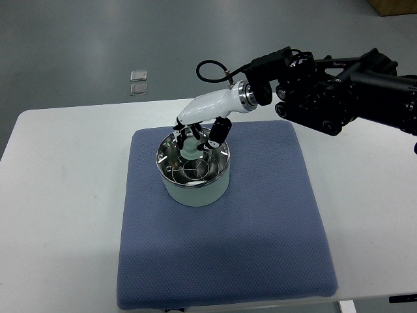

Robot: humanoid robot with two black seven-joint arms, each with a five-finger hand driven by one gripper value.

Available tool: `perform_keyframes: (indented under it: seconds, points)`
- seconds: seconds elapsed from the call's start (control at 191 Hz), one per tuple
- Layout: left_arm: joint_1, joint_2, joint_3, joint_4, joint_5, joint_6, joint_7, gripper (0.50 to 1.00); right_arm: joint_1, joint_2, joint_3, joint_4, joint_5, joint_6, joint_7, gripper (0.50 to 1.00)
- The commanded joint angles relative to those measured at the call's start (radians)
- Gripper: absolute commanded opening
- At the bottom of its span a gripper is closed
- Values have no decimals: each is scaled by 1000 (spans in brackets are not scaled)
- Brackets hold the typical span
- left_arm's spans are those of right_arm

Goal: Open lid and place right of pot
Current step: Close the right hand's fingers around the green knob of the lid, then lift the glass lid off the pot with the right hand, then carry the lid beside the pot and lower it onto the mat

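1. Top view, setting: a pale green pot stands on a blue mat laid on the white desk. Its lid, reflective and probably glass in a metal rim, sits on the pot, not yet lifted.
2. Top view, handling judgement: the lid looks rigid, smooth, moderately light and breakable if dropped. The pale knob at its centre is the only sensible hold; the rim offers little purchase and looks slippery.
3. Top view, hand: the right hand reaches in from the right edge and hangs directly over the lid. Its dark-tipped fingers curl narrowly around the knob; whether they truly grip it cannot be told.
4. Top view, other arm: the left arm is not seen.
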Motion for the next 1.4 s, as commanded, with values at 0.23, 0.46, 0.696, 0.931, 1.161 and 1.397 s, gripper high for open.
perform_keyframes:
  seconds: [0.23, 0.46, 0.696, 0.931, 1.161, 1.397]
  points:
    - [0, 0, 0, 0, 0, 0, 0, 1000, -11, -17, 3, 3, 8, -12, 9, 500]
    - [0, 0, 0, 0, 0, 0, 0, 1000, -2, -29, 58, 6, 16, 2, 20, 500]
    - [0, 0, 0, -1, 0, 0, 0, 1000, 24, -61, 64, 11, 21, 25, 20, 500]
    - [0, 0, -1, -3, 0, 0, -2, 1000, 46, -188, 66, 77, 19, 71, 20, 500]
    - [0, 0, -1, -3, 0, -1, 0, 1000, 29, -360, 63, 155, 18, 74, 20, 500]
    - [-2, 0, -1, -3, 0, -1, 0, 1000, -45, -486, 63, 196, 14, 44, 20, 500]
